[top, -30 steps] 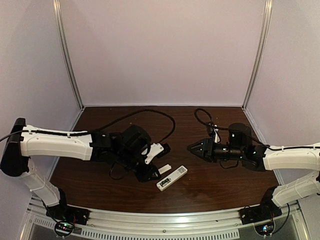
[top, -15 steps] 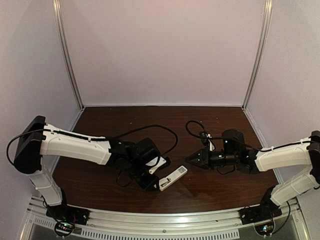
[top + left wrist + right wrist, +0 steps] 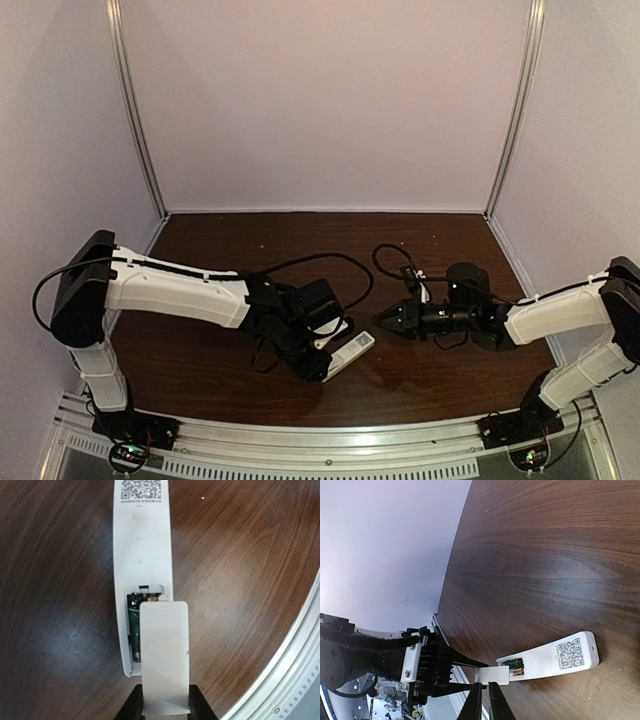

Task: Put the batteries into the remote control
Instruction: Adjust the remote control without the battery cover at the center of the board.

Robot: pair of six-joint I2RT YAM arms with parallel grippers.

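Note:
The remote control (image 3: 352,351) lies face down on the dark wood table, its back and QR label up (image 3: 142,545). Its battery compartment is open, and the batteries (image 3: 133,625) show inside it as dark green and gold, also in the right wrist view (image 3: 518,666). My left gripper (image 3: 165,707) is shut on the small flat white cover piece (image 3: 164,655) and holds it over the right part of the compartment. My right gripper (image 3: 381,320) is shut and empty. It hovers just right of the remote (image 3: 555,657), fingertips (image 3: 475,702) near the QR end.
A metal rail (image 3: 330,440) runs along the table's front edge, close in front of my left gripper (image 3: 295,675). Black cables (image 3: 310,262) loop over the table behind both wrists. White walls with metal corner posts (image 3: 135,110) enclose the back and sides.
My left gripper has moved down, to the remote's near end, and the cover now sits over the compartment. My right gripper has moved lower, closer to the remote.

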